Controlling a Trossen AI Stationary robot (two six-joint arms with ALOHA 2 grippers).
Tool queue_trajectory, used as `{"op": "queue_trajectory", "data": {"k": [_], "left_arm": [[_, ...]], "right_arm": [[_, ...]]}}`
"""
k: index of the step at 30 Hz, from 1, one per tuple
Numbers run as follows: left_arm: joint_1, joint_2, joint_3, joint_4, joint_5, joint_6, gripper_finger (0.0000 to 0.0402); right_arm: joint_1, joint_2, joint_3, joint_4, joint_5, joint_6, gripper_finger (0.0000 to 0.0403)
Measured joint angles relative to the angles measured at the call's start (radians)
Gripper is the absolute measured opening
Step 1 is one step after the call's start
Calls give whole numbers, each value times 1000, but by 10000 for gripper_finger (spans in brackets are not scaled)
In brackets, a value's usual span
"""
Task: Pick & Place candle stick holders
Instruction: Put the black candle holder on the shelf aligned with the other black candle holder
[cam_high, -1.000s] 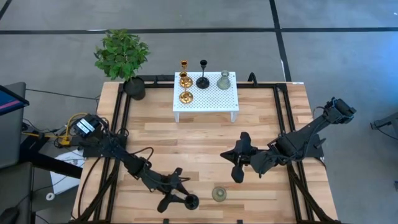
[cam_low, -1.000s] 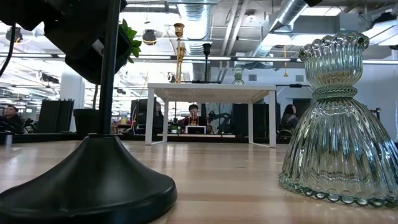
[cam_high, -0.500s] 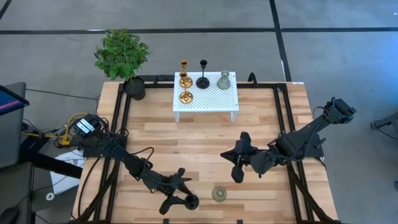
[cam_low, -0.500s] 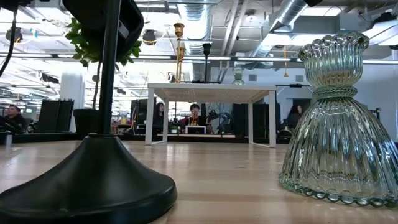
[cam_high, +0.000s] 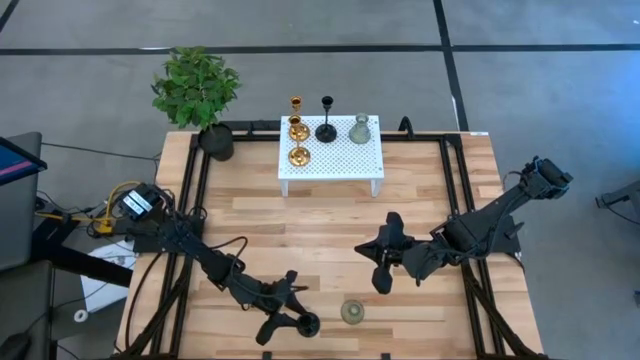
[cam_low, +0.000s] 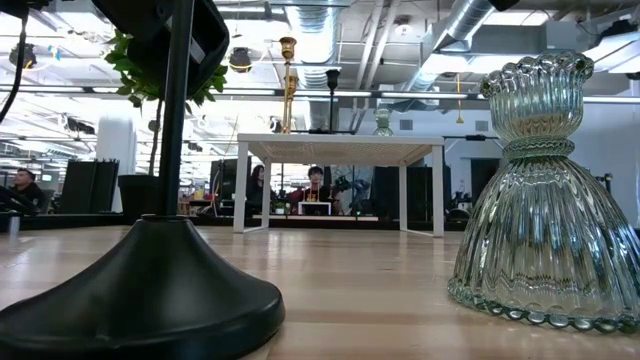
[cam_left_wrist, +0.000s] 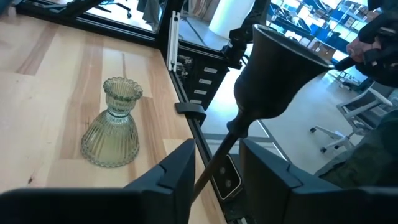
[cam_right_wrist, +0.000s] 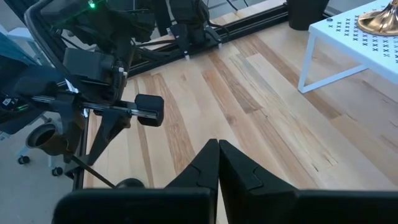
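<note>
- While the right arm waits mid-tabletop, the left end effector (cam_high: 283, 308) sits at the near edge of the wooden tabletop (cam_high: 330, 225), its fingers (cam_left_wrist: 176, 171) set on either side of the thin stem of a tall black holder (cam_high: 306, 323); a gap shows beside the stem, so whether they press on it cannot be told.
- Tall black holder: base flat on the wood in the low view (cam_low: 145, 290), stem upright, cup (cam_left_wrist: 273, 81) above the fingers in the left wrist view.
- Grey-green ribbed glass holder (cam_high: 352, 311) stands upright just beside the black one, apart from it; untouched.
- Right end effector (cam_high: 383, 262) hovers over the tabletop's middle, fingers (cam_right_wrist: 239, 165) pressed together, holding nothing.
- White perforated stand (cam_high: 345, 160) at the far side carries four holders: a tall gold one (cam_high: 296, 104), a second tall gold one (cam_high: 299, 156) nearer the stand's front, a second black one (cam_high: 326, 130), a second grey-green one (cam_high: 360, 130).
- Potted plant (cam_high: 197, 88) at the far left corner, just beside the stand.
- People (cam_low: 316, 182) are seated in the room beyond the table.
</note>
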Motion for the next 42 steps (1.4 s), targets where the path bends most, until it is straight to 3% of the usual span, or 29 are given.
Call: {"op": "queue_trajectory", "data": {"k": [10, 21, 34, 42], "left_arm": [[0, 0, 0, 0, 0, -1, 85], [1, 0, 0, 4, -2, 0, 9], [0, 1, 0, 6, -35, -1, 5], [-5, 1, 0, 8, 37, 0, 19]], "right_arm": [[0, 0, 0, -4, 0, 0, 0], [0, 0, 0, -4, 0, 0, 0], [0, 0, 0, -4, 0, 0, 0], [0, 0, 0, -4, 0, 0, 0]]}}
